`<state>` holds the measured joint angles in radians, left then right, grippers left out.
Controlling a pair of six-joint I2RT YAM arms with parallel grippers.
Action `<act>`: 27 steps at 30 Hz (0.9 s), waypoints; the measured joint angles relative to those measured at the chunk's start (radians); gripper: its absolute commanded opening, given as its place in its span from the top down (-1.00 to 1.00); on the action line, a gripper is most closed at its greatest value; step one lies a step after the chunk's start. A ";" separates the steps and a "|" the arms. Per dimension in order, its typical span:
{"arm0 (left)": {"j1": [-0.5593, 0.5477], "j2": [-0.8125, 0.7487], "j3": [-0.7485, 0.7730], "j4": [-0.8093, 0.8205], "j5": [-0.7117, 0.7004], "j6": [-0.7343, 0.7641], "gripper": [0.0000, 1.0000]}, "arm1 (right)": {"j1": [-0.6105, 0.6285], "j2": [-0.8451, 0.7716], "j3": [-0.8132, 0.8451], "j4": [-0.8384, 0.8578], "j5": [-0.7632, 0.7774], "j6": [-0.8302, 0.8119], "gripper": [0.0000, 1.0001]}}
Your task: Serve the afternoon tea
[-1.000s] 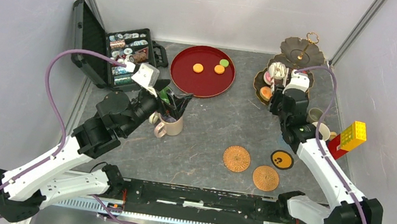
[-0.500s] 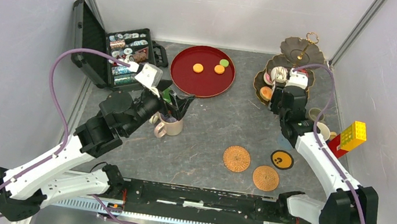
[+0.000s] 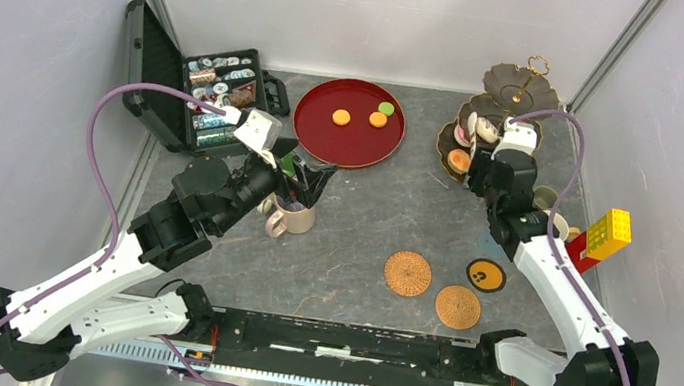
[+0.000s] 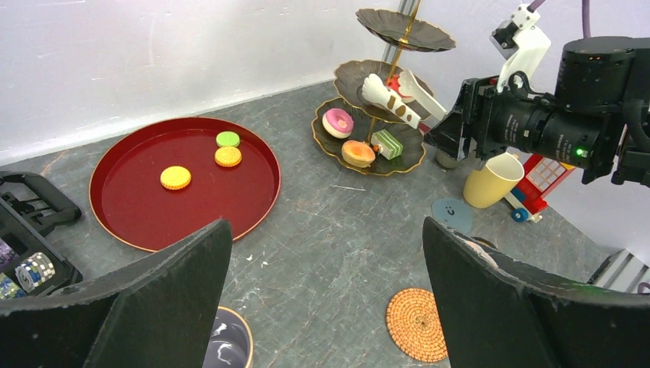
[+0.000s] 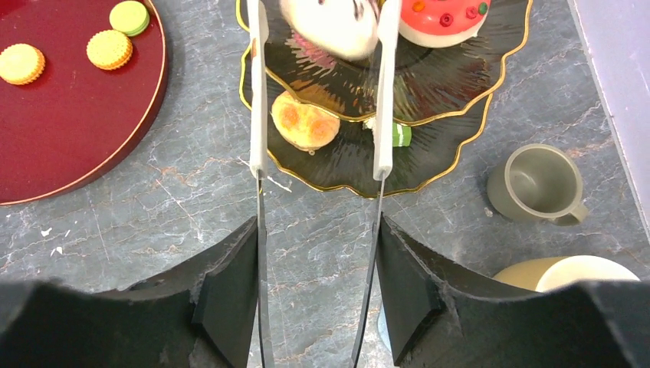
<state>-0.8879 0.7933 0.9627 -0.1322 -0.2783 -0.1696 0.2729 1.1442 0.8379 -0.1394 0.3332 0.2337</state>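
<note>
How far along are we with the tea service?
Done: pink cake, orange cake and green cake sit on the stand's bottom tier, with a red cake on the middle one. In hand: the right gripper, jaws parted, straddles the white cake there. Left, probably: three cookies on the red tray. The left gripper is open and empty above the beige mug.

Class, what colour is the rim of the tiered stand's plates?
Gold, on the dark stand; clearest in the right wrist view.
</note>
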 measured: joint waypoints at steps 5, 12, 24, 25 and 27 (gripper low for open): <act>0.000 0.000 0.000 0.000 0.000 0.000 -1.00 | 0.000 -0.029 0.001 -0.014 0.000 -0.004 -0.20; 0.000 -0.002 0.000 0.000 0.011 0.000 -1.00 | 0.000 -0.085 0.003 -0.062 -0.029 -0.021 -0.15; 0.000 -0.007 0.000 0.000 0.026 -0.001 -1.00 | 0.024 -0.070 0.046 -0.066 -0.407 -0.106 -0.11; 0.000 -0.007 0.000 0.000 0.026 -0.001 -0.99 | 0.043 -0.038 0.066 -0.065 -0.425 -0.106 -0.11; 0.000 -0.007 0.000 0.000 0.026 0.000 -1.00 | 0.098 0.046 0.123 -0.067 -0.438 -0.106 -0.11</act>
<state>-0.8879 0.7860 0.9627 -0.1322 -0.2527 -0.1699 0.3706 1.1904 0.9607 -0.2062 -0.1051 0.1280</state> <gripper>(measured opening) 0.997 0.563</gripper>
